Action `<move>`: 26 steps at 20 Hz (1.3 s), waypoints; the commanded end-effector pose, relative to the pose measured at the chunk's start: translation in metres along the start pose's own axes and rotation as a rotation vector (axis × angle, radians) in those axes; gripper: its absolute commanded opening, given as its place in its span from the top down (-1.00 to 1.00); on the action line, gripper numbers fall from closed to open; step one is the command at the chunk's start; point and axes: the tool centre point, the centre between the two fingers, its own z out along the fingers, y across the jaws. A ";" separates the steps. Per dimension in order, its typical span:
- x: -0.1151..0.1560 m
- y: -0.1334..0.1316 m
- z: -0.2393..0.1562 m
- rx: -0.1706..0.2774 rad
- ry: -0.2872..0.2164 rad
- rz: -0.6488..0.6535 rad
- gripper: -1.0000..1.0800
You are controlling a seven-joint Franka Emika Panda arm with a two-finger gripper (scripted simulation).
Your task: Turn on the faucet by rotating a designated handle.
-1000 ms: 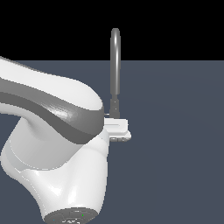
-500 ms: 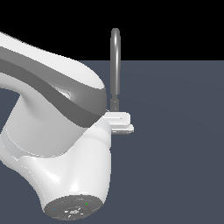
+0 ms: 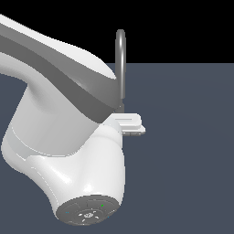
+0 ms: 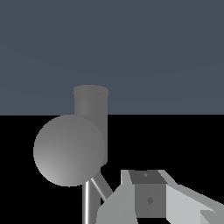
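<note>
The faucet's tall glossy grey spout rises behind my arm in the exterior view; its base is hidden there by the arm. In the wrist view the faucet's rounded grey base and a short cylinder fill the middle. A thin rod, the handle, slants out from the base towards my gripper. A straight glossy tube runs beside it. The gripper shows as a white piece beside the spout's lower end. It is close to the handle, and I cannot tell whether they touch.
My bulky white-and-grey arm fills the exterior view's left and middle and blocks the faucet's base. The dark blue-grey floor spreads to the exterior view's right.
The gripper has shifted a little up and to the exterior view's right, beside the spout. The arm's joint has swung slightly higher and closer to the camera. The faucet has not visibly moved.
</note>
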 end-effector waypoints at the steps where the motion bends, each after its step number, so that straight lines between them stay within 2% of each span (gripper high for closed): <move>1: -0.012 -0.018 0.000 0.017 -0.016 -0.003 1.00; 9: -0.031 -0.047 -0.001 0.028 -0.035 -0.004 1.00; 10: -0.007 -0.017 -0.001 -0.023 0.009 0.006 1.00; 25: -0.010 -0.086 -0.002 0.027 -0.035 -0.004 1.00; 26: -0.006 -0.039 0.003 -0.062 -0.033 0.022 1.00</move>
